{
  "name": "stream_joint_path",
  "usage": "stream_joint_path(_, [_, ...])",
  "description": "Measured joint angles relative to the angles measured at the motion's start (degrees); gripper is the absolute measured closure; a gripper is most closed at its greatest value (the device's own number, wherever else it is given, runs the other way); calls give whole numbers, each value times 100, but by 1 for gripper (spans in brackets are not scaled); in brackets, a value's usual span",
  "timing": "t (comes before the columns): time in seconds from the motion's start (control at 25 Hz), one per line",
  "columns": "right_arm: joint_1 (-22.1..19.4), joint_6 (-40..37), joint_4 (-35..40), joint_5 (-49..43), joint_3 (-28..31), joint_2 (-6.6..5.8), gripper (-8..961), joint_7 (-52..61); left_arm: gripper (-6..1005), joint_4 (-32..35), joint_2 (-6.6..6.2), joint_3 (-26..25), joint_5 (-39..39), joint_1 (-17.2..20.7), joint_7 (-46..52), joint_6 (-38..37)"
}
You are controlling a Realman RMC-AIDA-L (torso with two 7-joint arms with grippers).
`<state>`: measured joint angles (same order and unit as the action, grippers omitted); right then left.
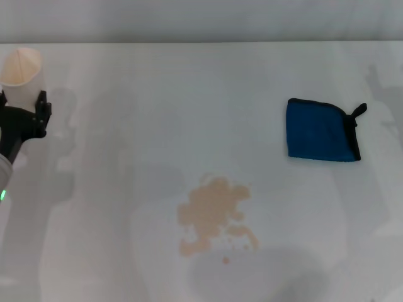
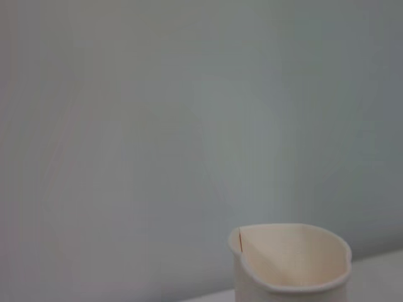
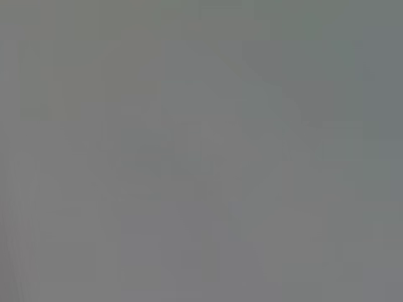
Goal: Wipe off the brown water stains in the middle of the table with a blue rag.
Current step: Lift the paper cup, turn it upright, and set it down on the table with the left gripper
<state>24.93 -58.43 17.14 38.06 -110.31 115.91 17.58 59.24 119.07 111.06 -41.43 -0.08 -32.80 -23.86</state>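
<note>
Stains (image 1: pixel 215 215) sit nearest the head camera, mid-table toward the near edge: tan blotchy patch with a few small droplets off its near side. Table (image 1: pixel 126 126) is plain white around it.

Rag (image 1: pixel 322 131) lies flat on the right side, farther back than the stains and well apart from them. Blue, black edging, short black loop sticking out at its far right corner. Nothing touching it.

Left gripper (image 1: pixel 25 104) is at the far left edge of the head view, clamped around a white paper cup (image 1: pixel 22 74); black fingers wrap the cup's lower part, cup upright with its mouth tipped slightly. Left wrist view shows the same cup's rim (image 2: pixel 289 258) against a blank wall, rim a bit squeezed out of round.

Right gripper isn't visible in the head view, and the right wrist view is uniform grey with nothing identifiable, so its claw state can't be told from here.
</note>
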Motion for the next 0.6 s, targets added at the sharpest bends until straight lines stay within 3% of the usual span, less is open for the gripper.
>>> stream_joint_path(0.4, [35,0,3,0,1,-13,158,0,440,-2058,10,814,-7,-771,1827,-2039])
stream_joint_path(0.6, [39,-1,9,-1,2,-16,158,0,441,-2885,26,1081,-10,-1151,2587,-2549])
